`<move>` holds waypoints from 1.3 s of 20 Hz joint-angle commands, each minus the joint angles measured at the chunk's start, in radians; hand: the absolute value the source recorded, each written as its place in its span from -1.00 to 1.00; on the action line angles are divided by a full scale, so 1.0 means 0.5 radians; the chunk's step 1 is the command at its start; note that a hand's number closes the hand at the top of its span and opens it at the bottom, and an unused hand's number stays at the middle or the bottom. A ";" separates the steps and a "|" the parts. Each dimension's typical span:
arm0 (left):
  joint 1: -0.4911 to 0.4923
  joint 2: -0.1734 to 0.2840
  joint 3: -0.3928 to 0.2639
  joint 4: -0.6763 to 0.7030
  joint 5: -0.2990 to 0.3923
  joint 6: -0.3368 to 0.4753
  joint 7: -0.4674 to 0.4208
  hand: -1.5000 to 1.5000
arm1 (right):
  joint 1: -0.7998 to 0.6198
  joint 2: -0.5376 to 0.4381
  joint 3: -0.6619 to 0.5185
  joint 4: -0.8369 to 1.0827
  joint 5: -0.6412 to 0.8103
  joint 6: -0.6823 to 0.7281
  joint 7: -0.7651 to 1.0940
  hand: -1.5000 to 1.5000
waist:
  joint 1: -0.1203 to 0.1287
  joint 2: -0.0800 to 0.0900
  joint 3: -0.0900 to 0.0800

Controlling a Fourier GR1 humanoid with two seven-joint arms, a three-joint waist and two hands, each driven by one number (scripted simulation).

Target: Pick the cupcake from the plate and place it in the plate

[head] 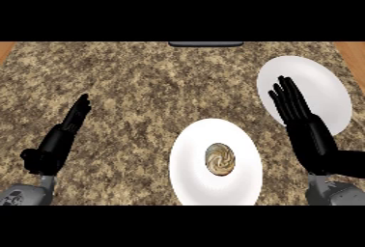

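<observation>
right hand: fingers straight and spread, holding nothing, hanging over the near edge of the far plate. It's your working hand, I'd say.
left hand: open too, parked at the left edge, resting.
cupcake: sits dead centre on the near plate, left of and below your right hand, not touched yet.
how to grab: swing left and down, come from straight above, curl the fingers round the sides rather than the frosting.
orientation: upright, swirl top facing you, long axis vertical; round, so any approach angle works.

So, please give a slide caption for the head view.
Cupcake on the near plate; open right hand over the far plate; left hand resting.
</observation>
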 commanded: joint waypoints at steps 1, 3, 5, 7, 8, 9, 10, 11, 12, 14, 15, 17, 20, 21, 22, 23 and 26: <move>0.029 -0.118 -0.021 0.010 -0.011 0.050 0.157 0.00 | -0.047 0.020 -0.047 -0.076 0.111 -0.147 0.118 1.00 | 0.024 -0.055 0.015; 0.080 -0.132 0.023 0.101 0.103 0.074 0.300 0.00 | -0.082 -0.170 -0.298 -0.094 0.113 -0.221 0.141 1.00 | 0.005 -0.057 0.014; 0.232 -0.226 0.007 0.163 0.153 0.149 0.386 0.00 | -0.080 -0.238 -0.408 -0.141 0.234 -0.371 0.122 1.00 | -0.006 -0.063 0.012; 0.178 -0.213 0.017 0.159 0.167 0.116 0.366 0.00 | 0.098 -0.768 -0.290 0.120 0.778 -0.258 0.215 1.00 | -0.091 -0.007 -0.065; 0.231 -0.304 -0.010 0.163 0.219 0.141 0.437 0.00 | 0.101 -0.569 -0.482 0.123 0.760 -0.634 0.270 1.00 | -0.094 -0.049 -0.008; 0.243 -0.300 0.000 0.166 0.232 0.140 0.454 0.00 | 0.131 -0.451 -0.545 0.055 0.754 -0.807 0.270 1.00 | -0.093 -0.064 0.004; 0.210 -0.332 -0.025 0.101 0.259 0.137 0.528 0.00 | 0.146 -0.304 -0.496 0.040 0.824 -0.961 0.237 -1.00 | -0.046 -0.062 0.012; 0.227 -0.358 -0.009 0.170 0.255 0.149 0.473 0.00 | 0.266 -0.209 -0.473 -0.038 0.860 -1.050 0.156 -1.00 | -0.063 -0.062 0.012; 0.177 -0.382 -0.053 0.101 0.226 0.197 0.576 0.00 | 0.267 -0.146 -0.462 -0.089 0.884 -1.112 0.132 -1.00 | -0.032 -0.062 0.015; 0.171 -0.385 -0.061 0.036 0.208 0.233 0.655 0.00 | 0.448 0.025 -0.342 -0.267 0.927 -1.181 -0.020 -1.00 | -0.011 -0.064 0.017; 0.246 -0.423 -0.102 -0.037 0.205 0.237 0.657 0.00 | 0.533 -0.007 -0.339 -0.356 0.924 -1.134 -0.021 -1.00 | -0.001 -0.064 0.017; 0.222 -0.290 -0.023 -0.108 0.237 0.171 0.781 0.00 | 0.691 0.003 -0.177 -0.538 1.076 -1.134 0.064 -1.00 | 0.006 -0.062 0.015; 0.213 -0.435 -0.081 0.014 0.142 0.234 0.653 0.00 | 0.784 -0.163 -0.165 -0.776 1.217 -1.027 0.409 -1.00 | 0.000 -0.059 0.013; 0.302 -0.445 -0.106 0.015 0.138 0.192 0.541 0.00 | 0.780 -0.150 -0.047 -0.698 1.375 -1.046 0.436 -1.00 | 0.013 -0.058 0.011; 0.188 -0.408 -0.049 0.046 0.175 0.193 0.652 0.00 | 0.879 -0.280 -0.072 -0.746 1.346 -0.913 0.495 -1.00 | -0.012 -0.058 0.010; 0.199 -0.470 -0.111 0.016 0.113 0.269 0.643 0.00 | 0.844 -0.335 -0.022 -0.715 1.428 -0.849 0.620 -1.00 | 0.003 -0.055 0.008; 0.196 -0.441 -0.054 0.061 0.151 0.206 0.585 0.00 | 0.872 -0.574 0.011 -0.832 1.409 -0.528 0.891 -1.00 | 0.007 -0.051 0.004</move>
